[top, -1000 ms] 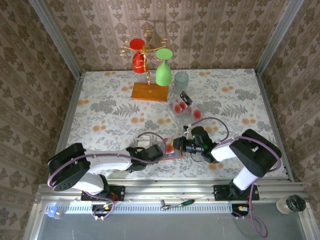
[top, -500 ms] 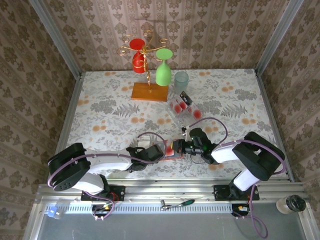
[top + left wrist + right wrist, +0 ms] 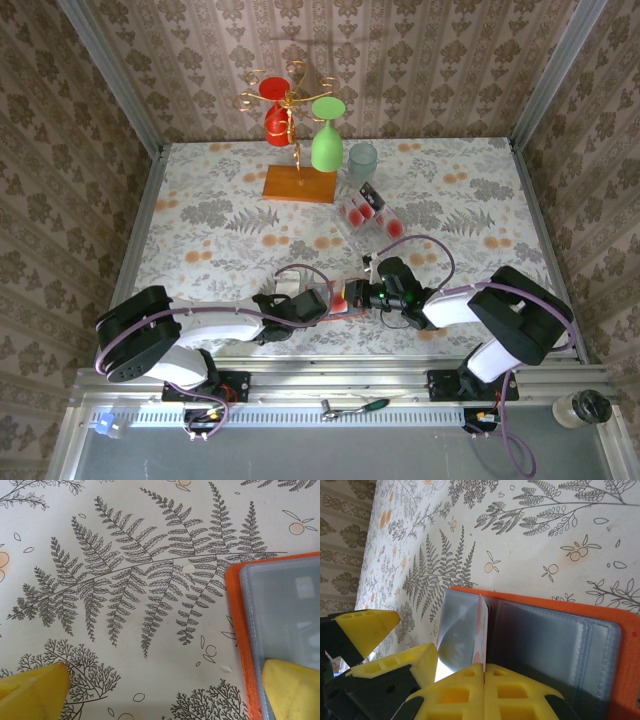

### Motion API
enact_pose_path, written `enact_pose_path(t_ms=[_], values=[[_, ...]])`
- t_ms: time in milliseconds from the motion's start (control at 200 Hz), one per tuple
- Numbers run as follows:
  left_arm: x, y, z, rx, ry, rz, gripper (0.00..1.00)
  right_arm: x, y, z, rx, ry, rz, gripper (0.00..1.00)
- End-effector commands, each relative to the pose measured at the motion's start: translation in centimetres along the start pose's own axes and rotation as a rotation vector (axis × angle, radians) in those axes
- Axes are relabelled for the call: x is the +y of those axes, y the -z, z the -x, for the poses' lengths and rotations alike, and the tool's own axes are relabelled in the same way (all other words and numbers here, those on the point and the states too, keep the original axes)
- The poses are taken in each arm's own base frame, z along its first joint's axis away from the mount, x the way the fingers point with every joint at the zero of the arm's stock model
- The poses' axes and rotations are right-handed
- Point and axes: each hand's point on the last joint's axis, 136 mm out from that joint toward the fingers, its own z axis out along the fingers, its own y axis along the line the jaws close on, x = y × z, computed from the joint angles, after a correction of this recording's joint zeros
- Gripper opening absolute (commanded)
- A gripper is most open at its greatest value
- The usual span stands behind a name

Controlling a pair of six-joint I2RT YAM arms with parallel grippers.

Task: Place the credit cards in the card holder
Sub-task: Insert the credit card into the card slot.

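The orange card holder (image 3: 626,645) lies open on the patterned table, its clear sleeves facing up. My right gripper (image 3: 484,672) is shut on a credit card (image 3: 481,630), which it holds edge-on with its far end down at the holder's middle fold. My left gripper (image 3: 162,692) is open wide. Its right fingertip (image 3: 292,685) rests on the holder's (image 3: 240,630) sleeve and its left fingertip (image 3: 32,690) sits on the bare cloth. From above, both grippers (image 3: 318,303) (image 3: 352,295) meet over the holder (image 3: 336,308). Several more credit cards (image 3: 367,212) lie at centre-back.
A glass rack on an orange wooden base (image 3: 298,183) stands at the back, carrying a green glass (image 3: 327,140) and a red glass. A clear tumbler (image 3: 361,160) stands beside it. The table's front edge runs just in front of the holder, near the arm bases.
My right gripper has slid slightly left with the card, closer to the holder and my left gripper. The left arm has stayed put.
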Motion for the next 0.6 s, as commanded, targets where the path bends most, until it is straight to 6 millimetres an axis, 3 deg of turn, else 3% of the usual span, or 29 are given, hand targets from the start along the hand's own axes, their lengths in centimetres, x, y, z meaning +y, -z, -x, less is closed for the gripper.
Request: enact_pose_path(t_ms=[0,595], values=[[0.55,-0.36,-0.94,0.019,-0.016,0.023,1.0,-1.42,0.35,-0.73,0.009,0.018,-0.067,0.0],[0.58,-0.43,-0.99,0.019,-0.016,0.025,1.0,-2.06,0.79,-1.66,0.037,0.015,-0.086,0.0]])
